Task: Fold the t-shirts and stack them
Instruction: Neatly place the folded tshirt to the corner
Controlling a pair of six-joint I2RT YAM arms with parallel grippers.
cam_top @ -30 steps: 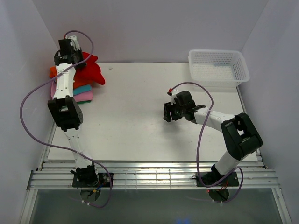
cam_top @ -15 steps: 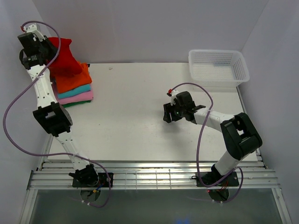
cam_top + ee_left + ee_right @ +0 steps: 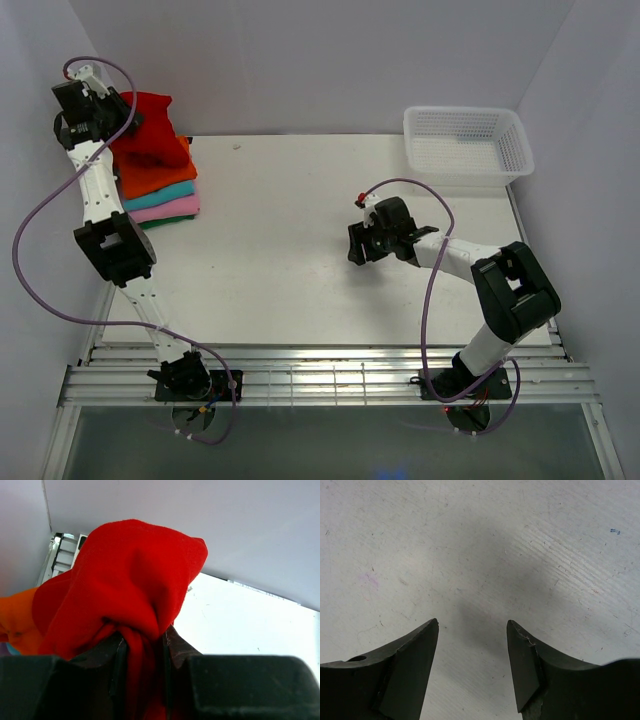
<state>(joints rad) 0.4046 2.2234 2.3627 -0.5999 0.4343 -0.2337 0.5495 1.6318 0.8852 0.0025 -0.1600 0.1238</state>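
Left gripper (image 3: pixel 142 647) pinching bunched fold of red t-shirt (image 3: pixel 135 575) between its jaws, holding it up at far-left corner, by wall. Red cloth hanging over stack; contact with stack unclear. Stack lying on table (image 3: pixel 280 290), top to bottom: orange t-shirt (image 3: pixel 155 176), teal t-shirt (image 3: pixel 168 192), pink t-shirt (image 3: pixel 168 208), dark green t-shirt (image 3: pixel 160 221) showing only as an edge. Right gripper (image 3: pixel 472 630) hovering over bare tabletop, jaws spread, gripping nothing. White mesh basket (image 3: pixel 465 111) sitting at far-right corner.
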